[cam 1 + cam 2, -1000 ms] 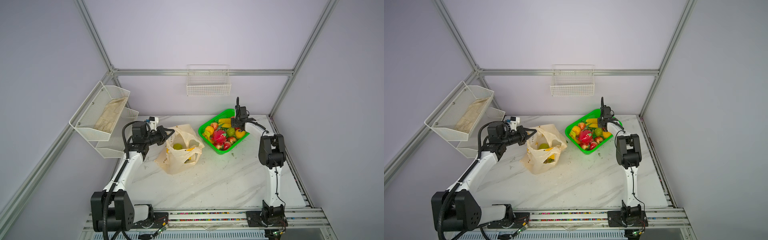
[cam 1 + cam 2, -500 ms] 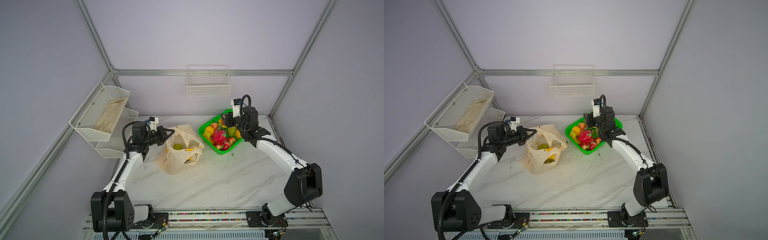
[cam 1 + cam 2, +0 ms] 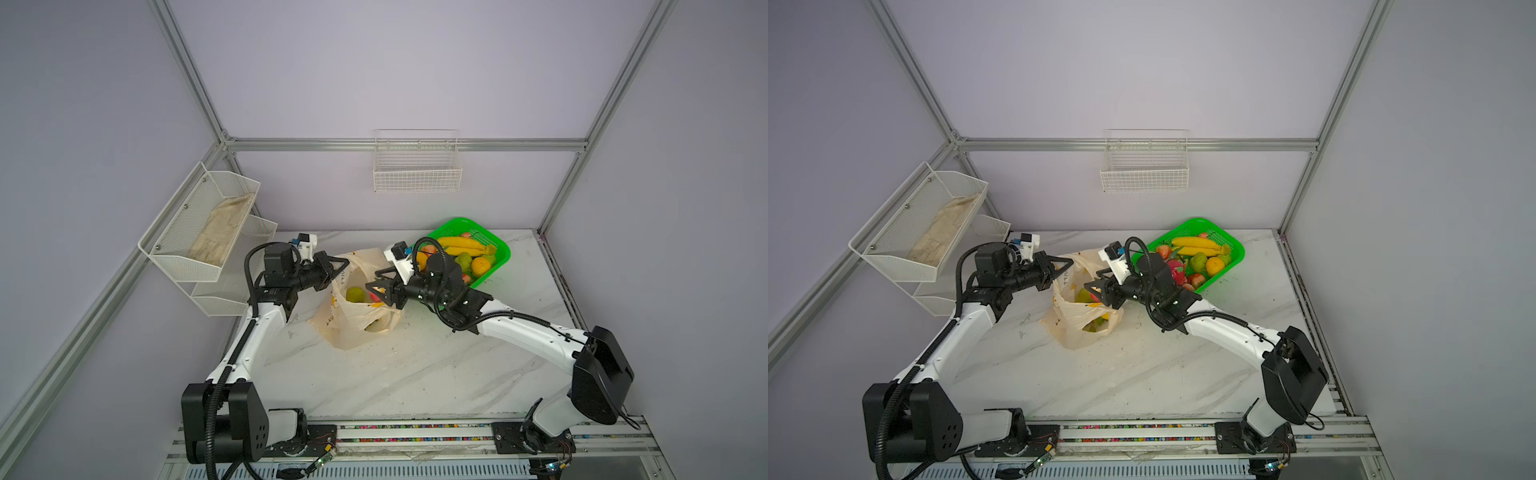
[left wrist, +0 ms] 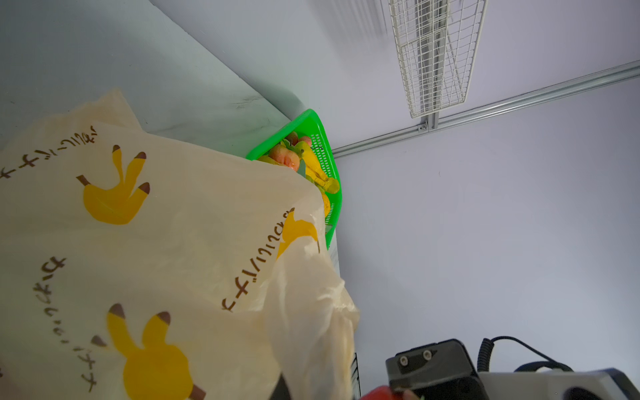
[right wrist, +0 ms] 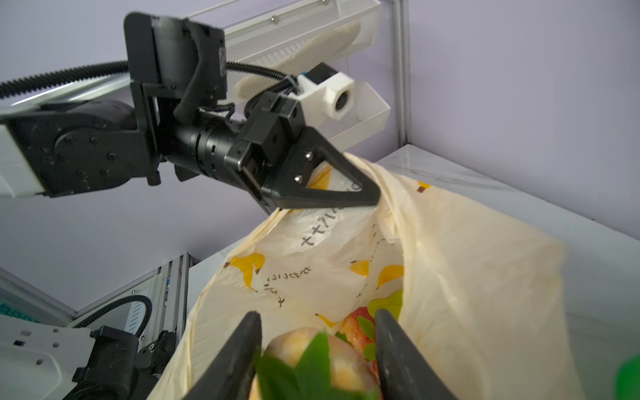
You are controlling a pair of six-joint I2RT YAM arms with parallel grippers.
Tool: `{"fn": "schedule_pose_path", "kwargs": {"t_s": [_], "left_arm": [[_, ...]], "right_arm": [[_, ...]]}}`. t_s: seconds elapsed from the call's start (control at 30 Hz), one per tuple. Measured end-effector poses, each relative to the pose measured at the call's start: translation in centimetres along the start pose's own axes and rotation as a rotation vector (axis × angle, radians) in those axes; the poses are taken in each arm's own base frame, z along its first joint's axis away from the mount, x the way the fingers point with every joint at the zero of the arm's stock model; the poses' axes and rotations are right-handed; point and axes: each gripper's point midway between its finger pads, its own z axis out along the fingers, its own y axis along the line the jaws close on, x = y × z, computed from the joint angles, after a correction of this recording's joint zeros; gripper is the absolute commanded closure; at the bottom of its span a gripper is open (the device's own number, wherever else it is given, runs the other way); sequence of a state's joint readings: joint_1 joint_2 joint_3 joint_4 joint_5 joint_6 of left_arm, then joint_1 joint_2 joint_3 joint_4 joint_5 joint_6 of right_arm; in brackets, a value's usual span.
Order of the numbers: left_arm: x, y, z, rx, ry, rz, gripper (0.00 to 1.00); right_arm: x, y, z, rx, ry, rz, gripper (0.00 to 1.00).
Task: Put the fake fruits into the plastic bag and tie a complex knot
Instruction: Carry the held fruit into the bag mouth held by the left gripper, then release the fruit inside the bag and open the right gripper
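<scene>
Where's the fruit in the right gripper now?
In the right wrist view the peach-coloured fruit sits in the right gripper, over the open mouth of the plastic bag, opposite the left gripper pinching its rim.

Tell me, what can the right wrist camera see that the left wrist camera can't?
Only the right wrist view shows the left gripper pinched shut on the plastic bag at its rim. It also shows a leafy fruit held in the right gripper and a red fruit inside the bag. Only the left wrist view shows the fruits lying in the green basket and the white wire basket on the wall. Both show the bag and its yellow banana prints.
</scene>
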State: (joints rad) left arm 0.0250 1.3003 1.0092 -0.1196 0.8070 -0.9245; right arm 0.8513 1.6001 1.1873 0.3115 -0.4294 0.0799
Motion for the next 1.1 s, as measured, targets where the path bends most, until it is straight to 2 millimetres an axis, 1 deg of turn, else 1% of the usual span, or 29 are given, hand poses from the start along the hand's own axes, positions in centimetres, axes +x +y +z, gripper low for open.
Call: {"fn": "schedule_pose_path", "kwargs": {"t_s": [0.1, 0.2, 0.27, 0.37, 0.53, 0.6, 0.7, 0.77, 1.0, 1.1], "left_arm": [[0.0, 0.0, 0.0, 0.000, 0.001, -0.001, 1.00], [0.0, 0.1, 0.1, -0.001, 0.002, -0.002, 1.00], [0.0, 0.2, 0.1, -0.002, 0.003, -0.004, 1.00], [0.0, 0.2, 0.1, -0.003, 0.004, -0.005, 1.00], [0.0, 0.3, 0.2, -0.005, 0.005, -0.007, 1.00], [0.0, 0.4, 0.2, -0.005, 0.006, -0.008, 1.00], [0.0, 0.4, 0.2, -0.005, 0.006, -0.008, 1.00], [0.0, 0.4, 0.2, -0.005, 0.006, -0.008, 1.00], [0.0, 0.4, 0.2, -0.005, 0.006, -0.008, 1.00], [0.0, 0.4, 0.2, -0.005, 0.006, -0.008, 1.00]], "right_arm": [[2.8, 0.1, 2.5, -0.014, 0.055, -0.008, 0.65], [5.5, -1.0, 4.2, 0.005, 0.095, -0.008, 0.65], [6.5, -1.8, 4.9, 0.026, 0.099, -0.009, 0.65], [6.9, -2.6, 5.6, 0.053, 0.079, -0.017, 0.63], [7.1, -4.6, 6.7, 0.131, 0.036, -0.002, 0.57], [7.7, -5.5, 7.4, 0.173, 0.032, 0.020, 0.53], [8.4, -6.3, 8.2, 0.204, 0.033, 0.048, 0.47], [8.7, -6.5, 8.6, 0.208, 0.037, 0.064, 0.40], [8.6, -6.0, 8.7, 0.188, 0.035, 0.082, 0.24], [8.1, -5.6, 8.3, 0.174, 0.029, 0.079, 0.23]]}}
